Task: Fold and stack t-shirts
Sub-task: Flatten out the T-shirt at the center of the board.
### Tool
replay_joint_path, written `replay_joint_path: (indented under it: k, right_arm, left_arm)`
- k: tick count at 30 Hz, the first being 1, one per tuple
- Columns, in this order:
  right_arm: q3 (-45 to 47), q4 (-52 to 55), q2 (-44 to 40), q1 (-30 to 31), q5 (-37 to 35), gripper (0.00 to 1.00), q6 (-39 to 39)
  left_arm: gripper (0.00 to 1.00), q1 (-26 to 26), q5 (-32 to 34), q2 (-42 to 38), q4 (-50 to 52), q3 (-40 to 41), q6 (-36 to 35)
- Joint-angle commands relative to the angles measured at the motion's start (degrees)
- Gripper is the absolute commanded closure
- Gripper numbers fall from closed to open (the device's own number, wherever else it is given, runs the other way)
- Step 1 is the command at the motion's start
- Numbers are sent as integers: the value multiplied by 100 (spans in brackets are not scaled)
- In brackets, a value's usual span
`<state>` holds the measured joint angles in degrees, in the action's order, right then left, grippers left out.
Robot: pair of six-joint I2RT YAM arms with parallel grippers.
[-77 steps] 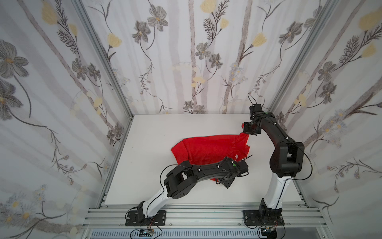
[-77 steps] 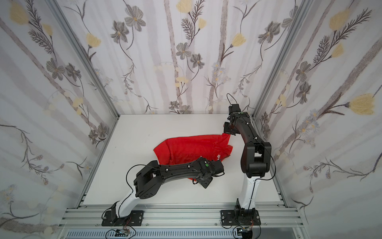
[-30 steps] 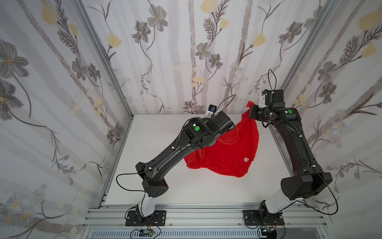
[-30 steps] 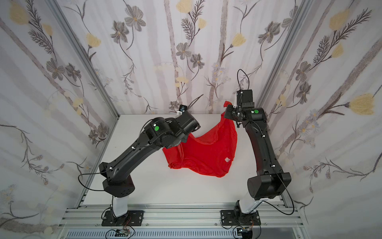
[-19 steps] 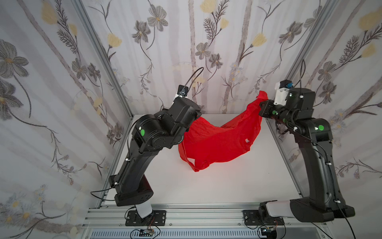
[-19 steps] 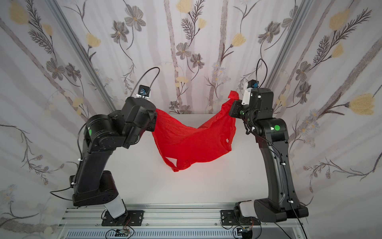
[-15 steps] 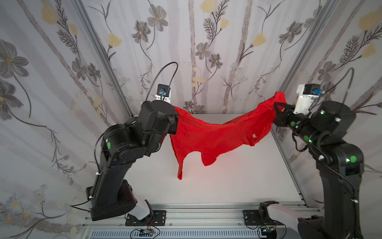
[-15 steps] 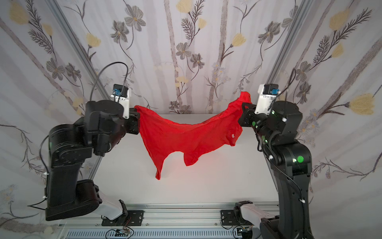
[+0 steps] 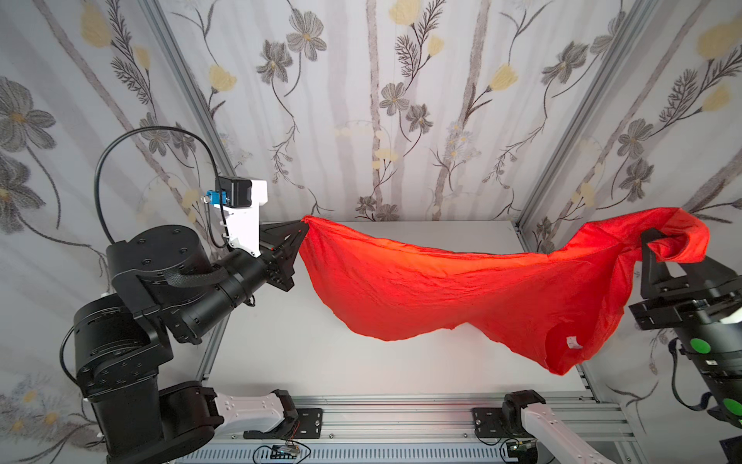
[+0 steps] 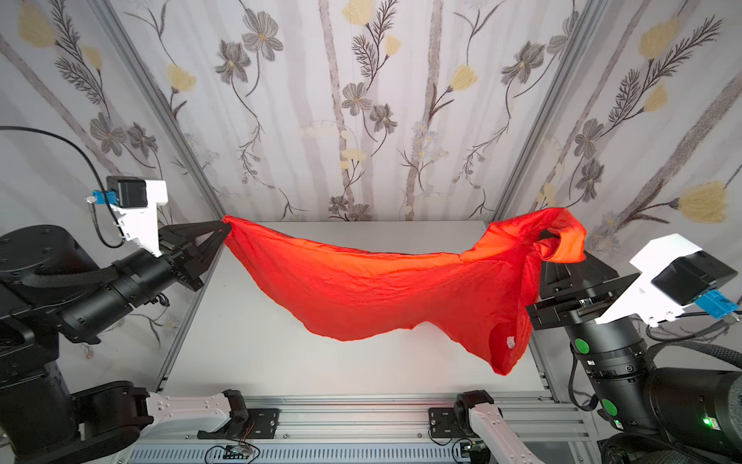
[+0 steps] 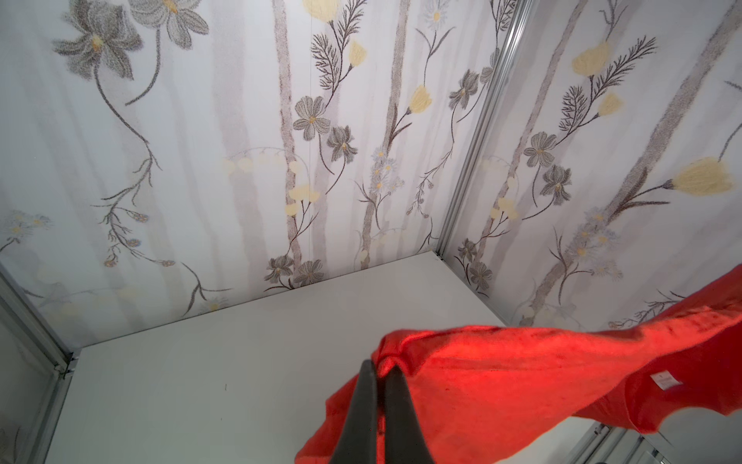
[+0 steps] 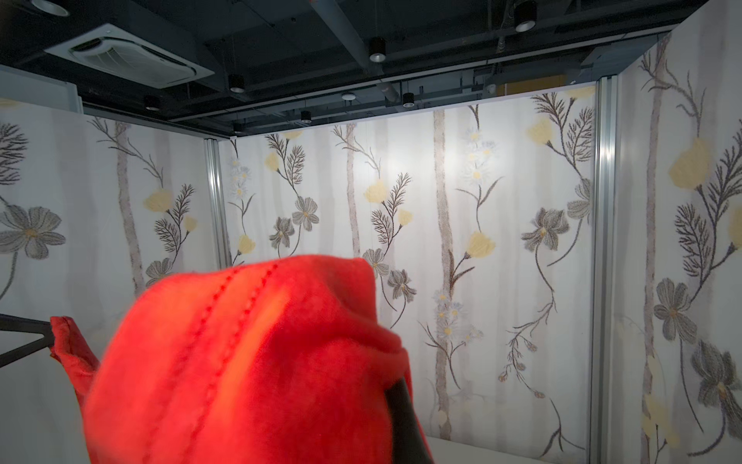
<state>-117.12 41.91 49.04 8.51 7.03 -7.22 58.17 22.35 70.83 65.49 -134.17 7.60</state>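
Red t-shirt, white neck label unreadable

Lab test cell: flower-printed white panels on silver aluminium posts wall a white tabletop at nine, twelve, three o'clock; black industrial ceiling, white cassette air-conditioner overhead.

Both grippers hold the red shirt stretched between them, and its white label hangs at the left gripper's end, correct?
No: the label hangs at the end held by the right gripper, not the left gripper, as both top views show. Both grippers do hold the shirt stretched between them.
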Motion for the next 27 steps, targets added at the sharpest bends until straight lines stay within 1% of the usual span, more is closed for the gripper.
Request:
replay_joint_path:
  k: [1, 3, 4, 8, 10, 11, 13, 15, 17, 19, 20, 21, 22, 23, 24, 25, 26, 27]
  right_arm:
    - [-104, -359, 482, 1, 252, 100, 175]
    - [-62, -623, 833, 3, 243, 100, 324]
    - [-49, -739, 991, 1, 182, 100, 375]
    - [117, -1203, 1971, 1, -289, 100, 503]
    - [127, -1251, 2590, 1, -428, 100, 571]
    - [169, -1264, 2939, 1, -502, 100, 550]
    - [264, -1284, 3586, 1, -517, 100, 463]
    - [370, -1376, 4437, 17, -581, 100, 313]
    - [310, -1406, 5392, 57, -716, 100, 66]
    - [4, -1401, 6450, 151, -1040, 100, -237]
    - [-303, -1401, 7038, 206, -1112, 100, -412]
    - [-715, -1346, 7600, 258, -1291, 100, -586]
    - [-1288, -1214, 8168, 301, -1505, 100, -780]
    - [-1791, -1120, 8602, 330, -1613, 100, -938]
    - [-2438, -870, 9082, 329, -1757, 83, -1154]
    - [-3094, -675, 9522, 326, -1830, 54, -1350]
    - [-3565, -561, 9835, 326, -1859, 11, -1472]
    - [-3973, -481, 10092, 318, -1855, 0, -1583]
  left_arm:
    - [100, 2, 460, 414, -641, -166, -525]
    - [100, -67, 1149, 832, -884, -306, -802]
    - [100, -241, 1258, 1098, -849, -498, -808]
    - [100, -1367, 858, 2553, -163, -1741, -125]
    - [100, -1829, 703, 3200, 157, -2098, 251]
    - [100, -2027, 679, 3539, 286, -2166, 408]
    - [100, -2412, 657, 4046, 426, -2044, 688]
    - [100, -2840, 552, 4564, 502, -1774, 1024]
    - [100, -3161, 599, 5113, 443, -1541, 1230]
    - [100, -3433, 767, 5814, 414, -1665, 1281]
    - [100, -3635, 750, 6322, 500, -1969, 1362]
    - [100, -3840, 647, 6902, 718, -2467, 1544]
    - [100, -4054, 468, 7474, 975, -3140, 1784]
    - [99, -4190, 297, 7877, 1133, -3587, 1950]
    - [81, -4329, 126, 8196, 1209, -3769, 2168]
    - [66, -4421, 14, 8310, 1182, -3587, 2377]
    - [40, -4489, -128, 8299, 1109, -3258, 2565]
    - [11, -4552, -309, 8202, 940, -2815, 2744]
